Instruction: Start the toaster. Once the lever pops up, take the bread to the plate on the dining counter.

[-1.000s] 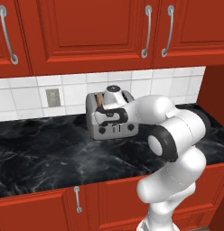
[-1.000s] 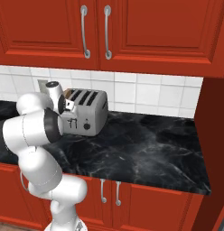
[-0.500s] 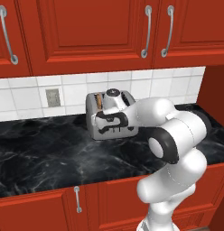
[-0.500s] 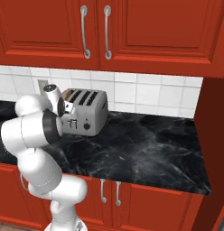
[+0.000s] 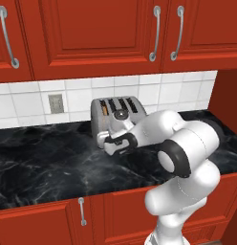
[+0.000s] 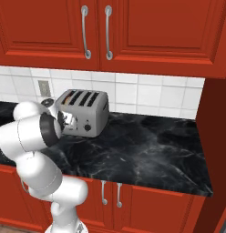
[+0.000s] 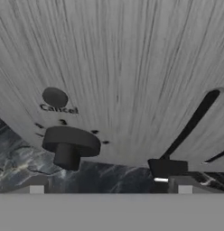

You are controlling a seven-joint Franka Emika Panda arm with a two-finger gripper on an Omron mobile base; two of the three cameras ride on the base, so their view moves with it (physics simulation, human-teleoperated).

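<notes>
The grey four-slot toaster stands on the black wall counter against the tiles. A tan edge of the bread shows low in its leftmost slot, and again as an orange-tan sliver of bread. My gripper is pressed close to the toaster's front, low down, with its jaws open. In the hand view the toaster front is very near, with a black knob, a Cancel button and a slider lever just above my right fingertip. The gripper holds nothing.
Red upper cabinets hang above the toaster. The black marble wall counter stretches to the right, ending at a red side panel. A wall outlet sits on the tiles left of the toaster.
My hand has slid down the toaster's front. The bread now sits lower in its slot than a second ago.
</notes>
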